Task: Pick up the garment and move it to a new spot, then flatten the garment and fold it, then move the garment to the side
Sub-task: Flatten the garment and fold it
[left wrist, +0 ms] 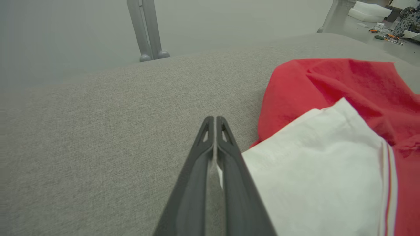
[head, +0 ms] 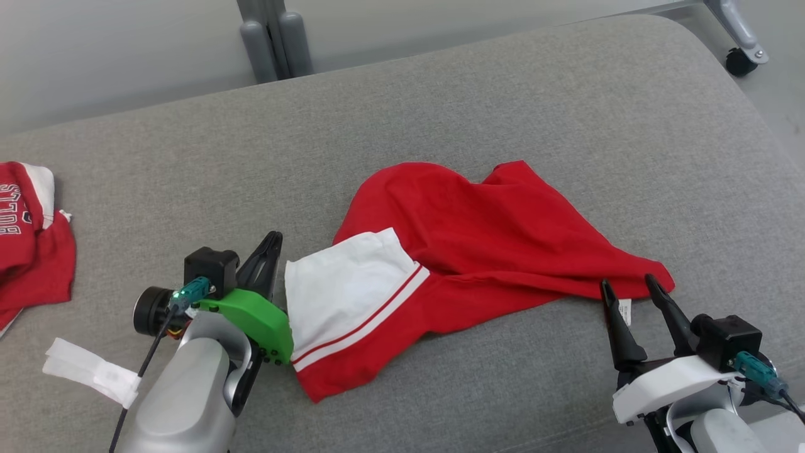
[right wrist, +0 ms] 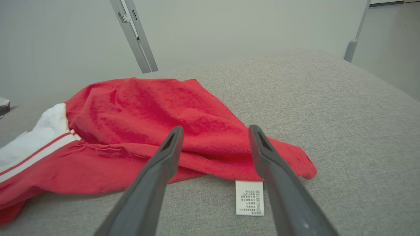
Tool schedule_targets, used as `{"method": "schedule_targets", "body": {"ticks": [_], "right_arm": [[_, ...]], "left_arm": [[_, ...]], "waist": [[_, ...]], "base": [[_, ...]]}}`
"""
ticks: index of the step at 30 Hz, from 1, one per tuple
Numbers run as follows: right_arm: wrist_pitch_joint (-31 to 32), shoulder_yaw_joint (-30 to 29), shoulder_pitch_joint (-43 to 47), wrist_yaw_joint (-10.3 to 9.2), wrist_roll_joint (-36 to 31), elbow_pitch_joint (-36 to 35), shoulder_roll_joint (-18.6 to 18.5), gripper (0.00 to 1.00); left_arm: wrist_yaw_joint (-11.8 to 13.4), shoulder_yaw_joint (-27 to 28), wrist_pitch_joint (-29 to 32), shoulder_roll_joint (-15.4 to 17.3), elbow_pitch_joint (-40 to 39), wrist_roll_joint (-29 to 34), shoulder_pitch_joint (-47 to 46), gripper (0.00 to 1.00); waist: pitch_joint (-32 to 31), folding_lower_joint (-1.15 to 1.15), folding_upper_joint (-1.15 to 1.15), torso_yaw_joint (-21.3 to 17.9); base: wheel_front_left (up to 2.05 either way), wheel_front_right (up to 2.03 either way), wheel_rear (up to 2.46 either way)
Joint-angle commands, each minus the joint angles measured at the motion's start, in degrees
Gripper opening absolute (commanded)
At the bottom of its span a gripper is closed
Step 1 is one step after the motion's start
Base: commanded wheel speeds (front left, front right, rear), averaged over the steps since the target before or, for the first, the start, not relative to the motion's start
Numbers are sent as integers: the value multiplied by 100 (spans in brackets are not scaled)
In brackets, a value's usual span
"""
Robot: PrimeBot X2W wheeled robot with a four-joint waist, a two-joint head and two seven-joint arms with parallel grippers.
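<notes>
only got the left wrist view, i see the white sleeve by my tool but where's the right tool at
Observer: The right tool is open at the garment's opposite red corner, on the robot's right.
Operator: anything marking that corner
Observer: A white care label lies flat on the grey cushion, just below the red hem.
Operator: anything else lying around
Observer: A second red garment with white lettering lies at the cushion's far left.
</notes>
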Motion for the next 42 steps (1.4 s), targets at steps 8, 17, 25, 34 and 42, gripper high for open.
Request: {"method": "schedule_targets", "body": {"ticks": [8,17,25,34,42], "right_arm": [[-18,13,115,-2,-41,31,10,100],[-19,-91,311,-2,-146,-75,14,100],[-18,-72,437,-2,-293,-276,0,100],[-18,-85,608,-2,-342,-472,-32,100],[-19,-93,667,-2,-313,-454,-45,100]], "left_arm": [[252,397,-25,33,-1065,287,512,100],[496,1352,-20,39,-2481,624,1687,100],[590,2076,-20,-32,-3188,837,2653,100],[448,2380,-20,-224,-3841,1088,3412,100],[256,2540,-20,-358,-3885,1143,3585,100]], "waist": [[-273,0,0,346],[-596,0,0,547],[-829,0,0,695],[-918,0,0,788],[-921,0,0,836]], "base": [[0,0,0],[0,0,0],[0,0,0],[0,0,0],[0,0,0]]}}
